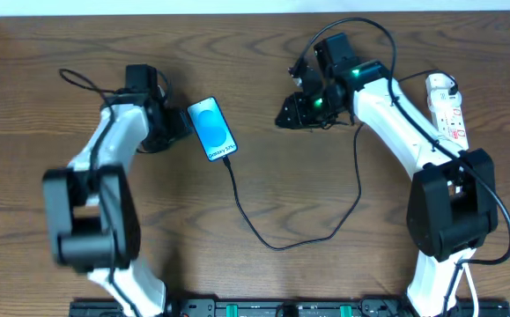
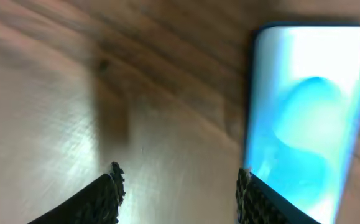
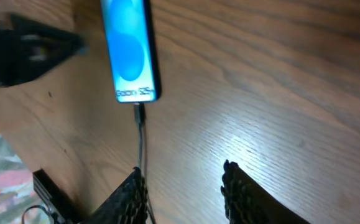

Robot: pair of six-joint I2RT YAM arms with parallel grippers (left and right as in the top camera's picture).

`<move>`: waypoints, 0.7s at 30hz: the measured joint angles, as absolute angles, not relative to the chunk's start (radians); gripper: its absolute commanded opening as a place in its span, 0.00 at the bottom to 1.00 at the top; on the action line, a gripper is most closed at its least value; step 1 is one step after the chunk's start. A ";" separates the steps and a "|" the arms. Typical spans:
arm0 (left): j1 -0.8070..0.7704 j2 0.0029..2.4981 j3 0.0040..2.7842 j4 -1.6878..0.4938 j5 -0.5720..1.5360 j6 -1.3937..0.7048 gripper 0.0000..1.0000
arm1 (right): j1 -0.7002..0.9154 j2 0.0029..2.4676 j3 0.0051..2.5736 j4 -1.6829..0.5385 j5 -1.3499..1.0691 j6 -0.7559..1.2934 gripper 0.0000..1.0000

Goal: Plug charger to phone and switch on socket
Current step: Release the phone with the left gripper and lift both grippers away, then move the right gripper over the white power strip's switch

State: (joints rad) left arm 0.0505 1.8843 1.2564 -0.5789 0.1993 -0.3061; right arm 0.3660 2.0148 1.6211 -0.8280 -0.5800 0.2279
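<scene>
The phone (image 1: 212, 129) lies face up on the wooden table with its cyan screen lit. It also shows in the left wrist view, phone (image 2: 304, 112), and the right wrist view, phone (image 3: 130, 50). The charger (image 1: 277, 246) is a thin black cable, and its connector tip (image 3: 140, 114) sits in the phone's bottom end. My left gripper (image 1: 177, 123) (image 2: 180, 186) is open just left of the phone, its fingers clear of it. My right gripper (image 1: 287, 114) (image 3: 183, 183) is open over bare wood, the cable beside its left finger (image 3: 133, 193). The socket (image 1: 448, 110) lies at the far right.
The charger cable loops toward the table's front and rises along the right arm (image 1: 395, 123). The left arm (image 1: 105, 167) stretches from the front left. A dark rail (image 1: 263, 308) runs along the front edge. The other arm shows dark and blurred at the upper left of the right wrist view.
</scene>
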 measured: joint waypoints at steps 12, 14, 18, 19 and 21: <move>0.051 1.294 1.256 -0.589 0.180 -0.306 0.78 | 0.084 1.739 1.620 -0.888 -0.517 0.189 0.01; 0.051 1.267 1.256 -0.594 0.180 -0.305 0.83 | 0.024 1.710 1.621 -0.901 -0.515 0.186 0.01; 0.051 1.251 1.256 -0.596 0.180 -0.298 0.93 | -0.117 1.700 1.620 -0.929 -0.519 0.186 0.01; 0.051 1.251 1.256 -0.596 0.180 -0.298 0.94 | -0.142 1.700 1.620 -0.932 -0.521 0.185 0.01; 0.051 1.251 1.256 -0.596 0.180 -0.298 0.94 | -0.209 1.700 1.620 -0.934 -0.523 0.185 0.01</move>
